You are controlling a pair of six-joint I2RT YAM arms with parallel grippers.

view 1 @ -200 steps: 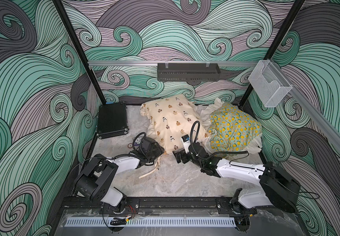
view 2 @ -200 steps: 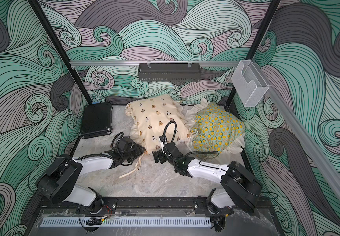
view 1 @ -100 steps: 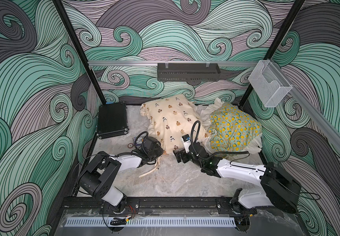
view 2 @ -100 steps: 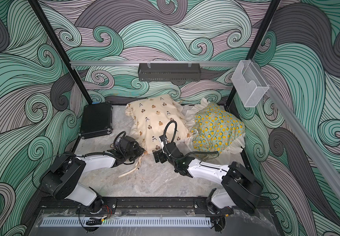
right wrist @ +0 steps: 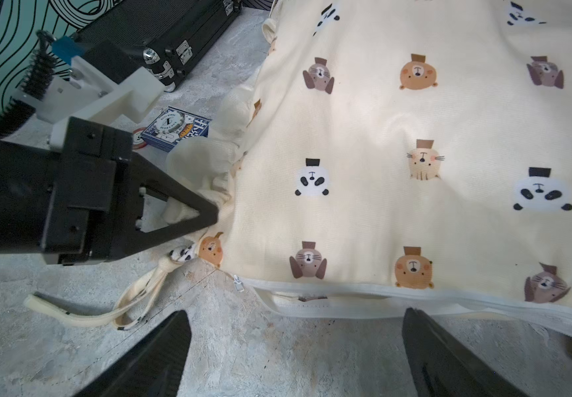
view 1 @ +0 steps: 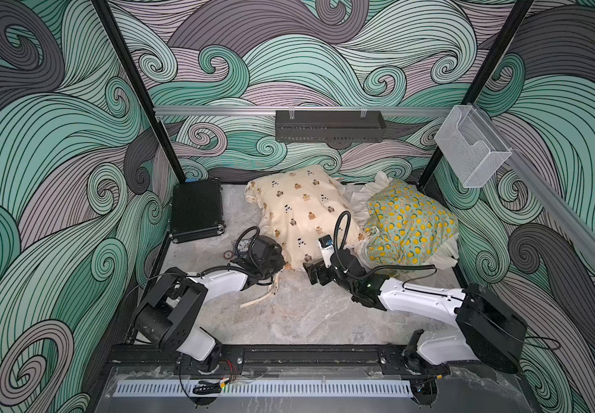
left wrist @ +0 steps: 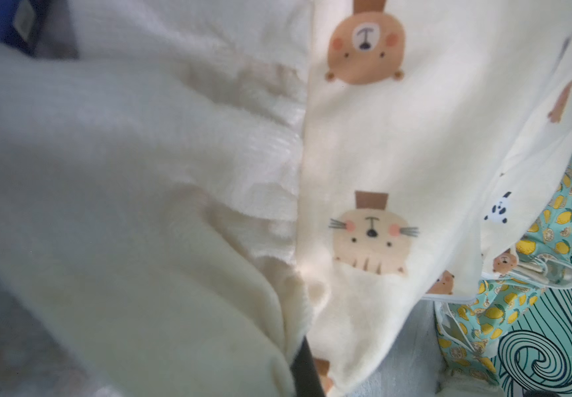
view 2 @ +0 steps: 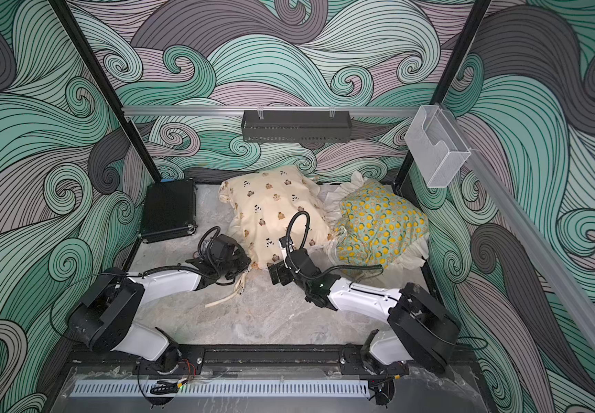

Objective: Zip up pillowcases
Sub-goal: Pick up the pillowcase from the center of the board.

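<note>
Cream bear pillowcase [view 1: 299,214], stuffed, lies on the desk [view 1: 306,314] in both top views, touching the lemon pillowcase [view 1: 408,225]. Left wrist view: its ruffle [left wrist: 140,172] fills the frame's left half. Right wrist view: the left hand [right wrist: 210,214] clenches that corner ruffle; the right hand [right wrist: 295,314] hangs released, spread wide before the part-open zipper [right wrist: 312,292], which shows white filling.

Bear pillowcase [view 1: 299,211] centre — lemon pillowcase [view 1: 410,225] right, hard case [view 1: 196,211] left.
</note>
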